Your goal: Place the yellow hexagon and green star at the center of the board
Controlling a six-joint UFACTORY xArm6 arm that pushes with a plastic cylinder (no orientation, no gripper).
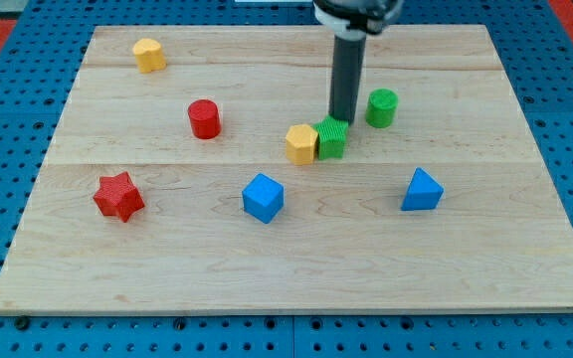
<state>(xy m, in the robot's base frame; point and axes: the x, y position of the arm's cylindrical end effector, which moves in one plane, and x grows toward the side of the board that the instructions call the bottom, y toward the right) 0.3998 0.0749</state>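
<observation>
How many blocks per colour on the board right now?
Yellow: 2, yellow hexagon and yellow block
Green: 2, green star and green cylinder
Red: 2, red cylinder and red star
Blue: 2, blue cube and blue wedge
Total: 8

Crowded at mid-tabletop (466, 268): yellow hexagon (301, 143) and green star (332, 137) touching side by side, with my tip (342, 119) right behind the star at its 12 o'clock, closing off that side. Blocked further at 2 o'clock by the green cylinder (382, 107), just beside the rod. Open toward 9 o'clock until the red cylinder (204, 118). Flanked at 7 o'clock by the blue cube (263, 197) and at 4 o'clock by the blue triangular block (422, 190), with a wide lane between them toward 6 o'clock. Well clear out at 8 o'clock, the red star (118, 195); far off at 10 o'clock, a second yellow block (148, 55).
</observation>
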